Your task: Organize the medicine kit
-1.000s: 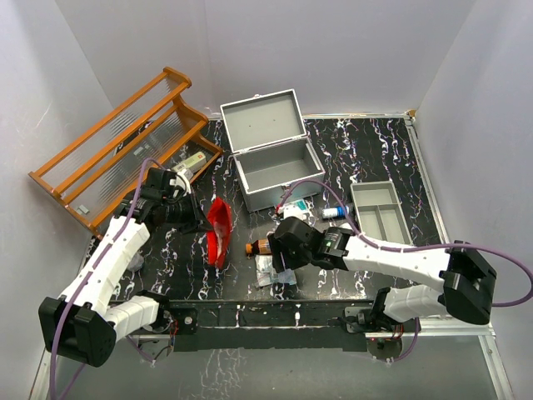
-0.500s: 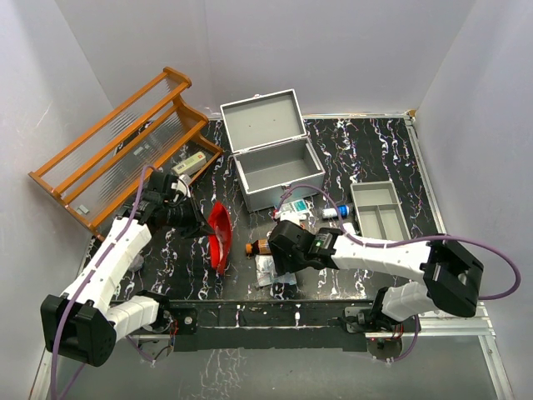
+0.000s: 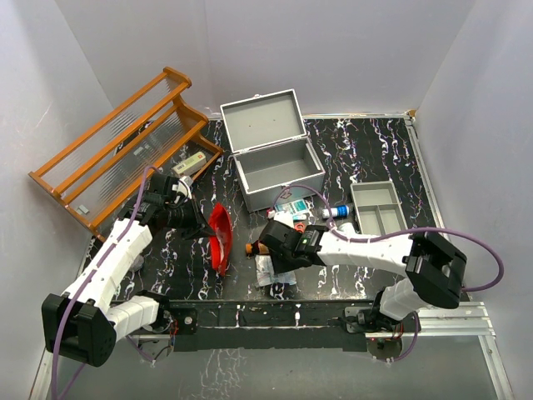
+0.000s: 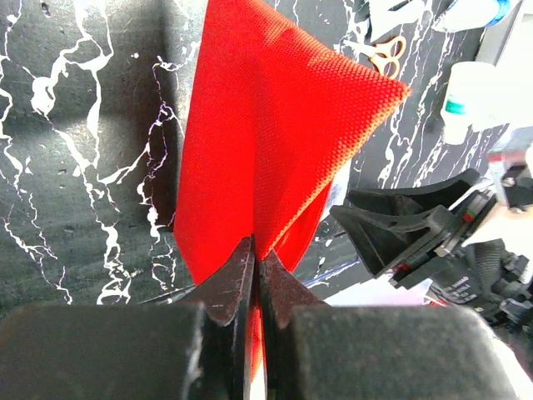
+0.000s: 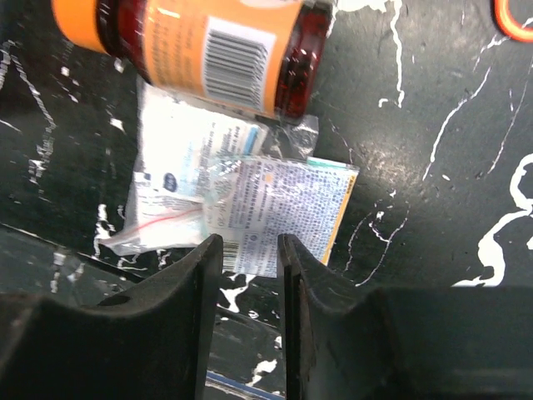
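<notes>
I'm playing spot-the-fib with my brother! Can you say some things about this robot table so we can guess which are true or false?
1. The grey metal medicine kit has its lid open. True.
2. The left gripper is pinching the red fabric pouch. True.
3. The orange-labelled bottle stands upright. False: it lies on its side.
4. The grey divided tray is inside the kit. False: it sits on the table, right of the kit.

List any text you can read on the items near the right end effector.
No words are legible in any view.
On the amber bottle: a barcode, digits too small to read.
On the plastic sachets: fine print, too blurred.
On the white bottle: teal label, blurred.
</notes>
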Motion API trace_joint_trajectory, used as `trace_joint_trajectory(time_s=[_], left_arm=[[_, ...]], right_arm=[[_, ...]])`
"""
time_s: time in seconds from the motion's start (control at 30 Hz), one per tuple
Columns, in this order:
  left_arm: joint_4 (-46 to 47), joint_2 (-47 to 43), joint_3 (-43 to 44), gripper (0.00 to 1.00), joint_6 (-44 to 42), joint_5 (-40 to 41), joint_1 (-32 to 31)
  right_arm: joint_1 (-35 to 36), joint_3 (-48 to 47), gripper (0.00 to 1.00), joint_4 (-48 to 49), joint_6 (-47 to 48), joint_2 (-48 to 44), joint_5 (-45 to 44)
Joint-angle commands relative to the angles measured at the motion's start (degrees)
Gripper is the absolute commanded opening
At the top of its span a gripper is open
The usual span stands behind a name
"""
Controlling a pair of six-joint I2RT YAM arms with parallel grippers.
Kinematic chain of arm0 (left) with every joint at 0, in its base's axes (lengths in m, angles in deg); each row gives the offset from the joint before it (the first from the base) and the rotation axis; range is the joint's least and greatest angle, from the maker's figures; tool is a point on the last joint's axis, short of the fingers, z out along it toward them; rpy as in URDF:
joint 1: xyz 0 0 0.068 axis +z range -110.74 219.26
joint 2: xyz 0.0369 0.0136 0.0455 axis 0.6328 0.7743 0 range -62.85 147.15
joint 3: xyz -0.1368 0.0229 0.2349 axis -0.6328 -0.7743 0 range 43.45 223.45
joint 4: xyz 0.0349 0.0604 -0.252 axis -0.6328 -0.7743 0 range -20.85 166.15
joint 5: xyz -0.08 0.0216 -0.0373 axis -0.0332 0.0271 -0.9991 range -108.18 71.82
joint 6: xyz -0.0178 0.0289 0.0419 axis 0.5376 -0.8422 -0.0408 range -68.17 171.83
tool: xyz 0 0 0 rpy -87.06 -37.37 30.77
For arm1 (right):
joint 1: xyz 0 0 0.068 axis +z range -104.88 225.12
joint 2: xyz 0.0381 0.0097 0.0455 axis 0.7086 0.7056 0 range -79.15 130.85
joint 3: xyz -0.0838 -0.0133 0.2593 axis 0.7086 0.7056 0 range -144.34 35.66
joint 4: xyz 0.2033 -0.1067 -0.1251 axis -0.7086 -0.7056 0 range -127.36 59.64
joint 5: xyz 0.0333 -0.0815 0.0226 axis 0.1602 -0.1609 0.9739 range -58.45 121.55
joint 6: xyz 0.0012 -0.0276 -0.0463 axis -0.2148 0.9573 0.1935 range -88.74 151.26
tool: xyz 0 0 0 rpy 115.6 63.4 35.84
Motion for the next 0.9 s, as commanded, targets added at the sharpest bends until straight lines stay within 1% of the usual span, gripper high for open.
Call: trace_joint_trajectory(time_s=[0.0,0.07,0.13,0.4,0.43,0.53,0.67,0.87], left_arm=[[-0.45,-0.64,0.37,0.0,-2.96,-2.48,-0.16],[-0.39,-0.47,0.21,0.0,-3.43,-2.29,-0.17],[-0.13,-0.55,0.02,0.0,-3.68,-2.06,-0.15],[0.42,-1.67,-1.59,0.0,-3.89,-2.09,-0.19],[0.52,-1.63,-1.75,0.0,-3.99,-2.12,-0.22],[0.76,-1.68,-1.88,0.0,-4.06,-2.36,-0.2],[0.91,-2.05,-1.67,0.0,-4.54,-2.64,-0.15],[1.68,-2.65,-1.68,0.0,-5.42,-3.75,-0.14]], right_arm=[[0.5,-4.49,0.35,-0.73,-1.61,-0.52,-1.64],[0.8,-5.05,0.4,-0.65,-1.74,0.64,-1.22],[0.91,-5.55,0.42,-0.4,-1.64,2.36,-0.43],[1.8,-5.35,0.38,0.11,-2.55,7.95,-0.9],[1.8,-5.28,0.37,0.1,-2.45,8.59,-1.35],[1.8,-5.22,0.28,-0.13,-2.49,9.82,-2.08],[1.8,-4.55,0.11,0.22,-2.82,8.5,-2.63],[1.75,-3.97,0.03,0.57,-4.01,2.67,-5.49]])
